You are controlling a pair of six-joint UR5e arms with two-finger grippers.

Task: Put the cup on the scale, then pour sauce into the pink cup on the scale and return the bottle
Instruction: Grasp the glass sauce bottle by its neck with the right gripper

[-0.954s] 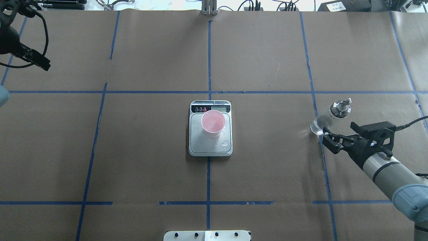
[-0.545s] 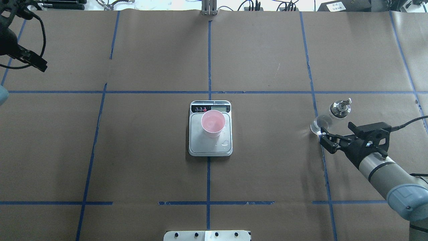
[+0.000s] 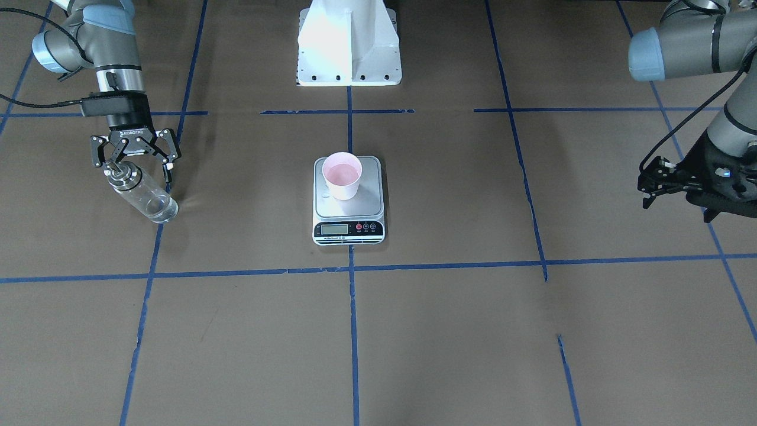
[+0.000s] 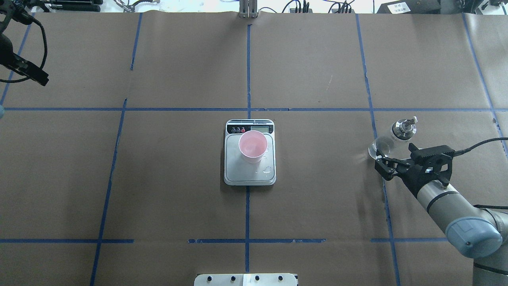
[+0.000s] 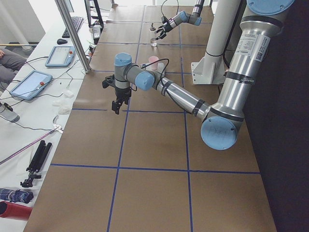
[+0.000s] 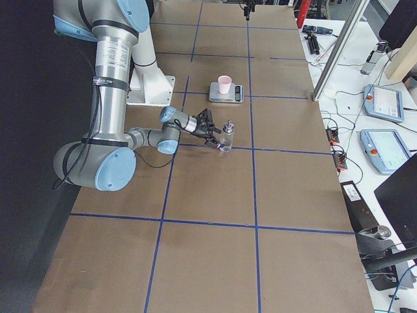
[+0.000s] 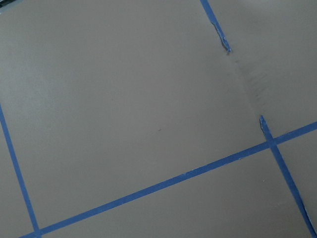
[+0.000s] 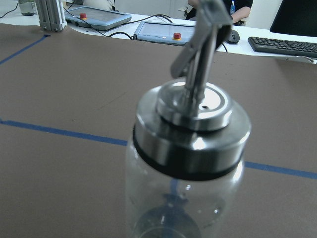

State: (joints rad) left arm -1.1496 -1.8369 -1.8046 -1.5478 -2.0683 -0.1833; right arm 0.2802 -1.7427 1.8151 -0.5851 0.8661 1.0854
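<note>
The cup (image 4: 252,146) is seen upright on the scale (image 4: 249,177), toward its display end, at the middle of the bench (image 4: 178,159). Clear wet spots (image 4: 268,170) on the platform beside the cup are made out only from overhead. The bottle (image 3: 145,200) is stood upright on a blue tape line at the robot's right side, well apart from the scale. The right pincer (image 3: 133,167) is shown released, fingers spread wide. In the front-facing view the bottle's collar appears between them, while overhead the pincer is placed just in front of the bottle; contact cannot be judged. The right wrist view is filled mostly by collar, spout and clear glass body. The left pincer (image 3: 647,184) is seen far off at the bench's left end. It is released, and only paper and tape are shown by its wrist view
</note>
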